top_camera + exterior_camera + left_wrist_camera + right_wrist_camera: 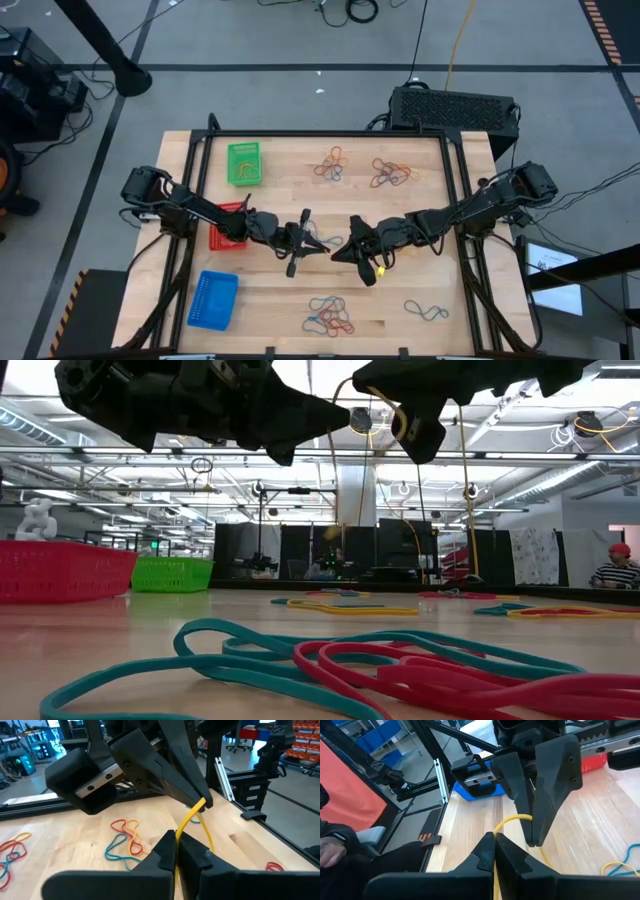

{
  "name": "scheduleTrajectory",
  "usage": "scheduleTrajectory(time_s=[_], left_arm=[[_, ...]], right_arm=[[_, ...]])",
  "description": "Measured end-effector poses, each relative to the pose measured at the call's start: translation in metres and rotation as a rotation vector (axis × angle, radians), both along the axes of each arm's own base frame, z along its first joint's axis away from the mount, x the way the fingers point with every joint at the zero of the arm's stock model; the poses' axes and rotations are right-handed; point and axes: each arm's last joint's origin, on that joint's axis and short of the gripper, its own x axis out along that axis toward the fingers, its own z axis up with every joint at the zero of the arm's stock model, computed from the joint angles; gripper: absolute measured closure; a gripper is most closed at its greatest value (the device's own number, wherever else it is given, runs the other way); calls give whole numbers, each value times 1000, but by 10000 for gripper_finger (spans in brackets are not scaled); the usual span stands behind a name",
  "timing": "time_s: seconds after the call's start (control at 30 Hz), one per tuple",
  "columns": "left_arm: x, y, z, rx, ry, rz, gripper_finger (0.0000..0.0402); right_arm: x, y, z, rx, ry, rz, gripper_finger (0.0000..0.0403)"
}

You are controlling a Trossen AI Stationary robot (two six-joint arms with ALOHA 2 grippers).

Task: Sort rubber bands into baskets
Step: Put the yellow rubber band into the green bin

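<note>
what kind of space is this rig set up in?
Looks like a large robotics lab or workshop: exposed ceiling trusses with strip lights, orange parts bins on racks, cables trailing over a grey floor, other stations behind.

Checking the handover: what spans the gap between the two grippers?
A yellow rubber band, pinched by both the left gripper and the right gripper. Both wrist views show it stretched between the two shut tips.

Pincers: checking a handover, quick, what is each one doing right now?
Left pincer: closed on the yellow band.
Right pincer: closed on the same yellow band, mid-table above the wood.
</note>
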Motion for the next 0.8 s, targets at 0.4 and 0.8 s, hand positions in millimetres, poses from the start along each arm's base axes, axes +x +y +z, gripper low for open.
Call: scheduleTrajectory(time_s=[0.4,0.8], left_arm=[[0,0,1,-1,0,2,399],[-41,41,46,32,204,317,400]], right_arm=[[0,-1,0,-60,-19,13,355],[-13,-9,-2,-212,102,47,294]])
